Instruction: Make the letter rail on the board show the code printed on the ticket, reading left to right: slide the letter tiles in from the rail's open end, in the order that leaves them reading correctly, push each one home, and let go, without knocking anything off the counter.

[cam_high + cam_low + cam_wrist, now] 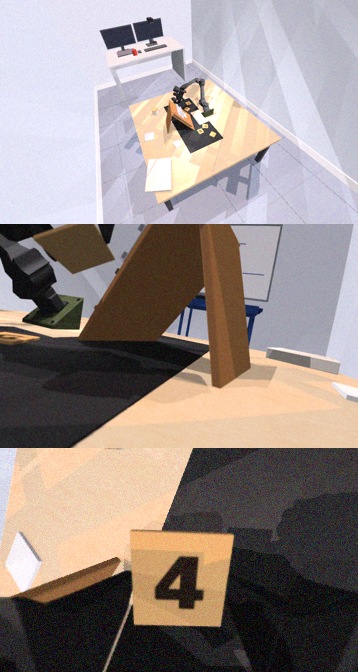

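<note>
My gripper (175, 100) (182, 579) is shut on the 4 tile (74, 248) (177, 580), a light wooden square whose black 4 reads upright in the wrist view. It is held in the air beside the leaning orange-brown board (188, 122) (162, 278), off the mat (193, 145) (81, 383). White paper (179, 110) shows on the board's face; its print and the rail's contents are too small to read. Loose tiles lie on the black mat: two near the arm (188, 103) (186, 109) and three at the other end (205, 126) (200, 131) (212, 134).
The board's rear support (224, 332) stands on the table behind it. A white jar with a yellow top (154, 111), two white squares (149, 136) (177, 143) and a large white slab (159, 174) are on the table. The arm's green base (207, 112) (67, 313) sits beside the mat.
</note>
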`<state>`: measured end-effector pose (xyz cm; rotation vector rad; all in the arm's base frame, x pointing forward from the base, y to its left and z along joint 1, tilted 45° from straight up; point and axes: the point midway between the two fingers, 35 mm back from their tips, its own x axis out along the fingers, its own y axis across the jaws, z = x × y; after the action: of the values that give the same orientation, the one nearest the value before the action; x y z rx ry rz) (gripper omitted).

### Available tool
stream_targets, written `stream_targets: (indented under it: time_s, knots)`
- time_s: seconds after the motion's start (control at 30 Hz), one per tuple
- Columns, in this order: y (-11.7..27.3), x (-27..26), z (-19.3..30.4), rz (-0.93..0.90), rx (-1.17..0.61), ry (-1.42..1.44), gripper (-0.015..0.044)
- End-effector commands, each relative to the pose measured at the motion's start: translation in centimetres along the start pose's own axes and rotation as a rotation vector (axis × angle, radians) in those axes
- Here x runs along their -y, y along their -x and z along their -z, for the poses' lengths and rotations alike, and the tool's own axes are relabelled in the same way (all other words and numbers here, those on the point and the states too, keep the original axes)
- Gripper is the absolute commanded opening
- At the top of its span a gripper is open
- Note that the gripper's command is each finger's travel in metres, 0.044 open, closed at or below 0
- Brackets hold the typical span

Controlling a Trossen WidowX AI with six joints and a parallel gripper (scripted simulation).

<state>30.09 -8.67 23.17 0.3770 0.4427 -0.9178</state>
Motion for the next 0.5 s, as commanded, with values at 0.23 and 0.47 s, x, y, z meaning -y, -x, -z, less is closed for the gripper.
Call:
stream_targets:
  time_s: [0.23,0.47]
  knots:
    - [2.0,-0.2,-0.1,-0.076,0.088,0.285,0.0000]
    - [3.3,-0.2,0.2,-0.105,0.156,0.498,0.0000]
